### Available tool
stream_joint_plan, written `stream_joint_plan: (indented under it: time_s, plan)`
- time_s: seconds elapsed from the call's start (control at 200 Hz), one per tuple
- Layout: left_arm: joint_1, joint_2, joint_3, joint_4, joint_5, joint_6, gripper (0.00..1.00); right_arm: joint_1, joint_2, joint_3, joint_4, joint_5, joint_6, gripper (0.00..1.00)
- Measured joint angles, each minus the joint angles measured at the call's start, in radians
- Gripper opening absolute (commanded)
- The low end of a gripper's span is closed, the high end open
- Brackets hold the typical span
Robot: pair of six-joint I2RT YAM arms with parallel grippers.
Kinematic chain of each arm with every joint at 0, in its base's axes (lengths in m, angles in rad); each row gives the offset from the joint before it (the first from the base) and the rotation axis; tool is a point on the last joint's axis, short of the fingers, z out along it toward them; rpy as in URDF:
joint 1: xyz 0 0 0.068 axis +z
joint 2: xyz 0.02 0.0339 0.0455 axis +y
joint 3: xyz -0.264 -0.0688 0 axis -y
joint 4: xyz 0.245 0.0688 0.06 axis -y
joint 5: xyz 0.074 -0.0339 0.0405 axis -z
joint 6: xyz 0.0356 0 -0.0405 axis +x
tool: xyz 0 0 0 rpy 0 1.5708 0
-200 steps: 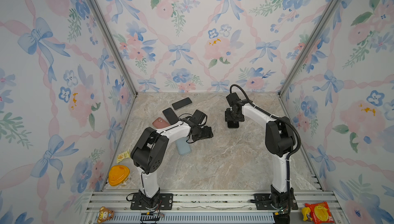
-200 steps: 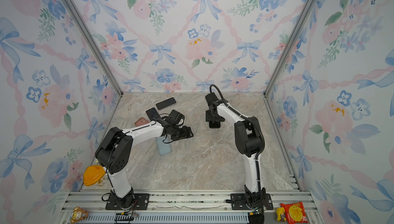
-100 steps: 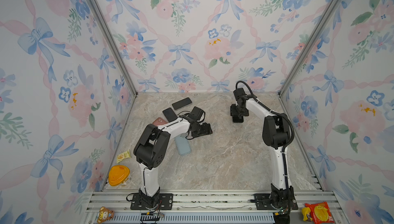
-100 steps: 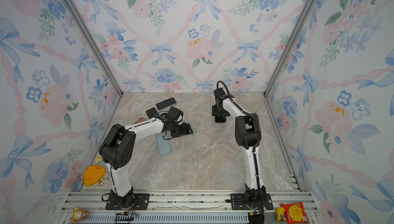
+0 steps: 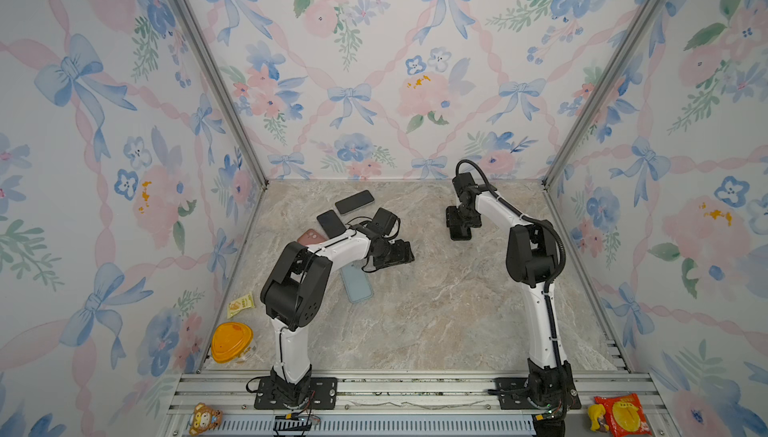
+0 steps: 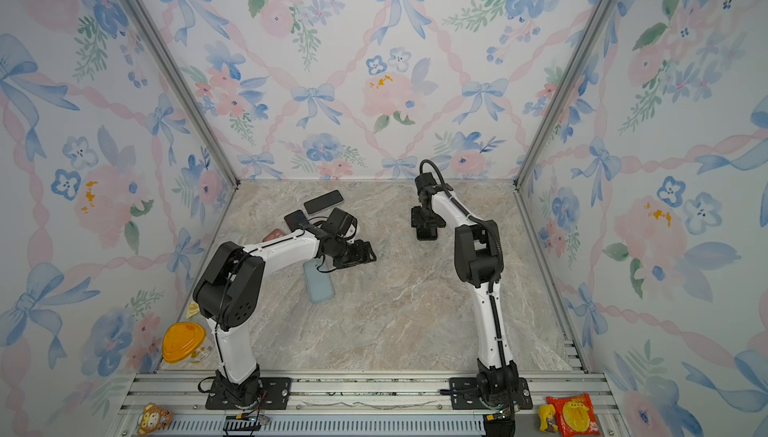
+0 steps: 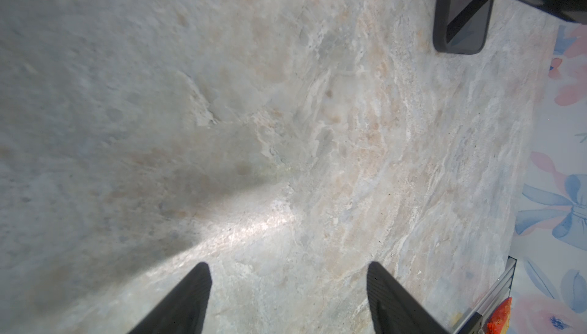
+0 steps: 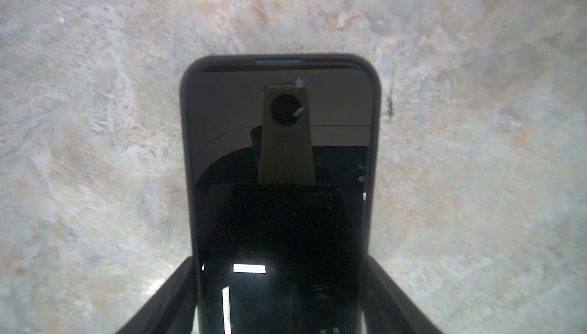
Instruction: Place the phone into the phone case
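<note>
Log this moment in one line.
left fingers open, empty, above table | right fingers closed on black phone | light blue case flat, untouched

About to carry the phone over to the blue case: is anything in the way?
Yes. The left gripper and its forearm hang over the far end of the blue case, between it and the phone in the right gripper.

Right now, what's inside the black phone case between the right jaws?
A glossy dark-screened phone fills the black phone case, covering its inner back; the end nearest the wrist is out of frame.
</note>
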Motion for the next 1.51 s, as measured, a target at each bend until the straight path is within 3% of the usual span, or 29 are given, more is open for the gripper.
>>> stream_joint_plan:
  time_s: [0.51,1.2,1.505]
  plan:
    - [0.002,0.000,0.000,0.000,0.000,0.000,0.78,-0.006,0.029,0.040,-0.011,-0.021,0.001,0.71]
    - [0.005,0.000,-0.006,0.000,0.000,0.007,0.79,-0.005,0.029,0.040,-0.013,0.005,0.002,0.93]
    - [0.007,-0.048,-0.022,-0.008,0.000,0.008,0.79,0.006,0.005,0.028,-0.021,0.021,-0.003,0.93]
